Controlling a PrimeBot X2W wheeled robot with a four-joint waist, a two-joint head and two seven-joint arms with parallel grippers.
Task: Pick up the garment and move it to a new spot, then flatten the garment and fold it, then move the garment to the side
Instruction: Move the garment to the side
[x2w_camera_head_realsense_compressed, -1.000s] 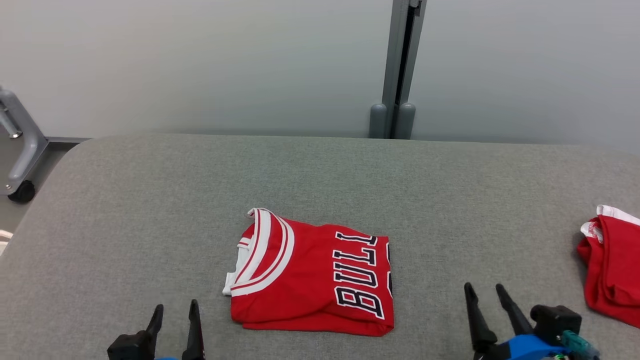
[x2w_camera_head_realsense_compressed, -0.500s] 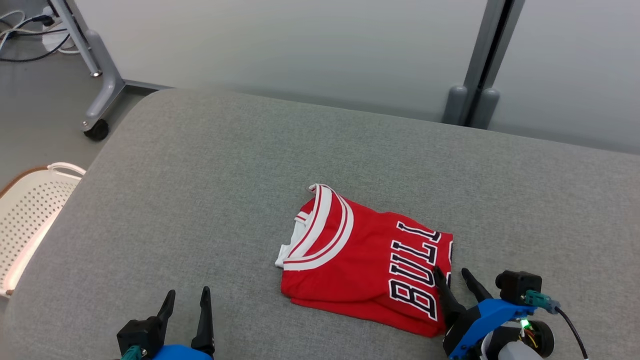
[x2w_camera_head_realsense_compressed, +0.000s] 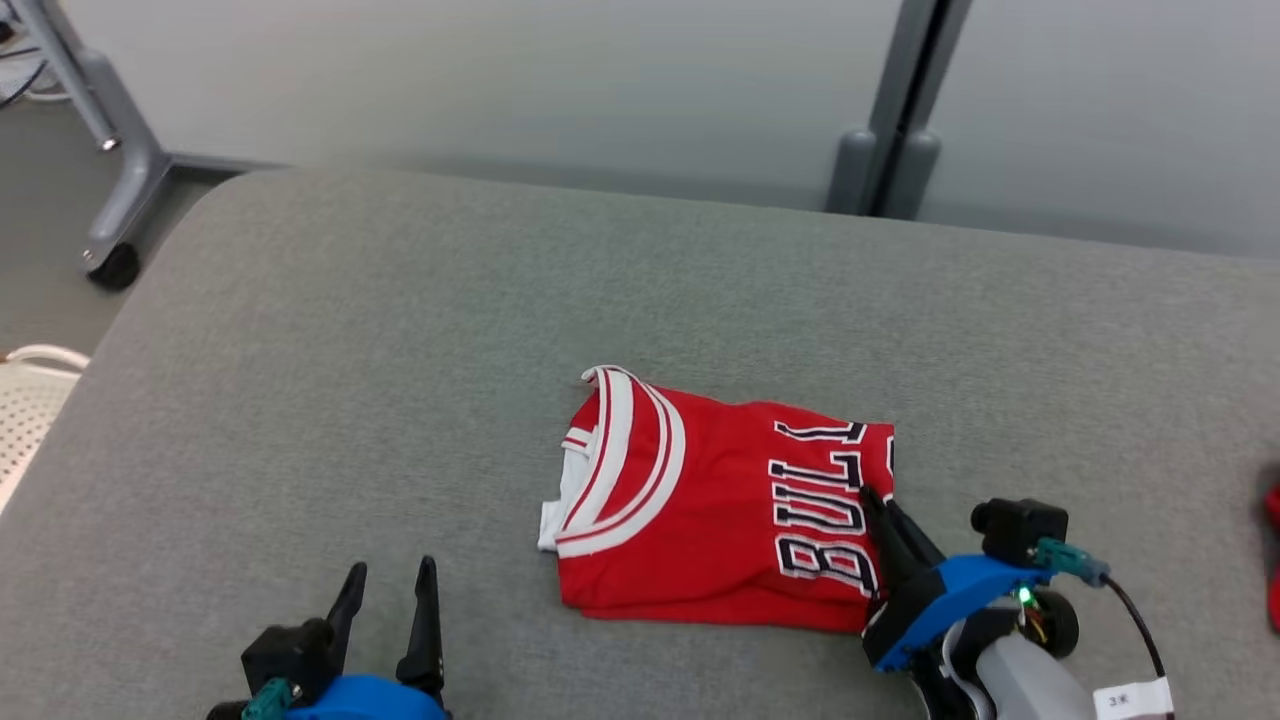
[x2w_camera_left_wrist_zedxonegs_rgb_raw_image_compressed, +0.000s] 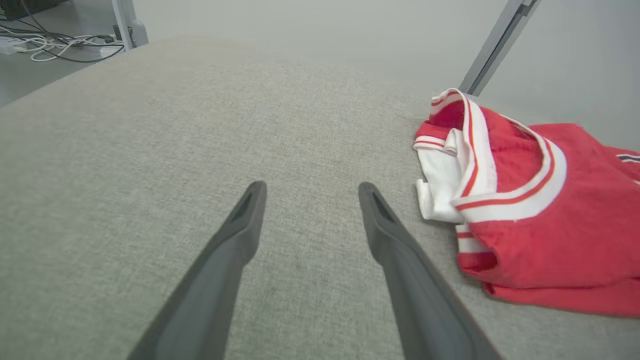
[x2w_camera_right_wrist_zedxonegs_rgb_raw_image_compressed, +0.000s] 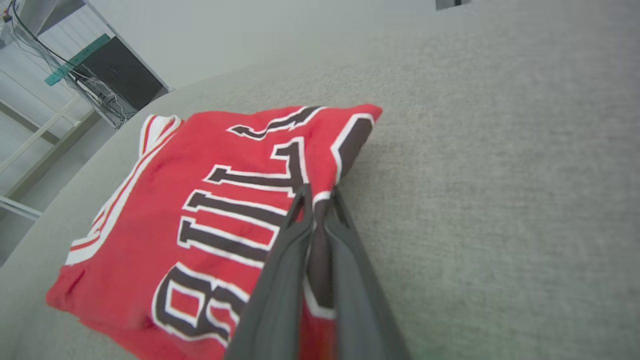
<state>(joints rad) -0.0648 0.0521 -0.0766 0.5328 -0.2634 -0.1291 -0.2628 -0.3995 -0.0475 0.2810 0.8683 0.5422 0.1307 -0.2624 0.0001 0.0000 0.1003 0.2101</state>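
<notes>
Two sets of fingers: right fingers (x2w_camera_head_realsense_compressed: 885, 535) pinch the right edge of the folded garment (x2w_camera_head_realsense_compressed: 700, 500), lower centre of frame on the table (x2w_camera_head_realsense_compressed: 350, 350). Left fingers (x2w_camera_head_realsense_compressed: 427, 620) wide, empty. Drag sideways low, keeping layers stacked.

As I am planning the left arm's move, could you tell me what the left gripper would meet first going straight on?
Probably the bare cushion, though depth is unclear; the left gripper points past the jersey, which lies to its right.

A lab-like test room. Pale partition panels (x2w_camera_head_realsense_compressed: 500, 90) meet at a grey post (x2w_camera_head_realsense_compressed: 893, 100). A castor-wheeled metal frame (x2w_camera_head_realsense_compressed: 122, 175) and loose cables (x2w_camera_left_wrist_zedxonegs_rgb_raw_image_compressed: 55, 42) sit on the floor.
</notes>
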